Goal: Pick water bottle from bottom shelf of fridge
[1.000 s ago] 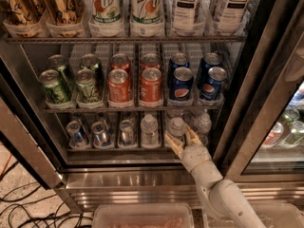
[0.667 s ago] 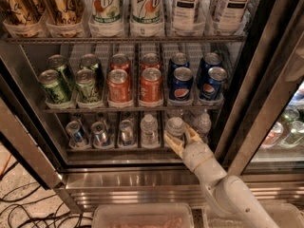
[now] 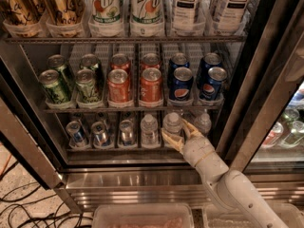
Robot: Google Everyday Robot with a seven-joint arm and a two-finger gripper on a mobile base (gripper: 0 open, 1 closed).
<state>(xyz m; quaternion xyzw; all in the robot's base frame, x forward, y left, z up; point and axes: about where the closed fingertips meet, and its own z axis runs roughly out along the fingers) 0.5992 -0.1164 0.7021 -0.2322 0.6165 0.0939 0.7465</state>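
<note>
The fridge point(image 3: 142, 180) stands open with its steel frame in front of me. The bottom shelf point(image 3: 118, 149) holds three clear water bottles with white caps on its right half: one point(image 3: 149, 127), a middle one point(image 3: 172, 122) and a right one point(image 3: 203, 121). My gripper point(image 3: 180, 133) reaches in over the front rail at the middle bottle. Its fingers are closed on it, one point(image 3: 169, 140) low at the bottle's front left, the other point(image 3: 191, 126) at its right. The bottle's lower part is hidden behind them. The bottle is held upright a little off the shelf.
Three silver-blue cans point(image 3: 99, 133) fill the shelf's left lanes. The rack above holds green, orange and blue cans point(image 3: 151, 85). The open glass door point(image 3: 266, 103) stands close on the right. A clear bin point(image 3: 142, 217) sits below, and cables point(image 3: 19, 203) lie on the floor at left.
My arm has risen a little at the bottom shelf, with the fingers on either side of the middle bottle. The bottle has come up with them; the other bottles and the cans have not moved.
</note>
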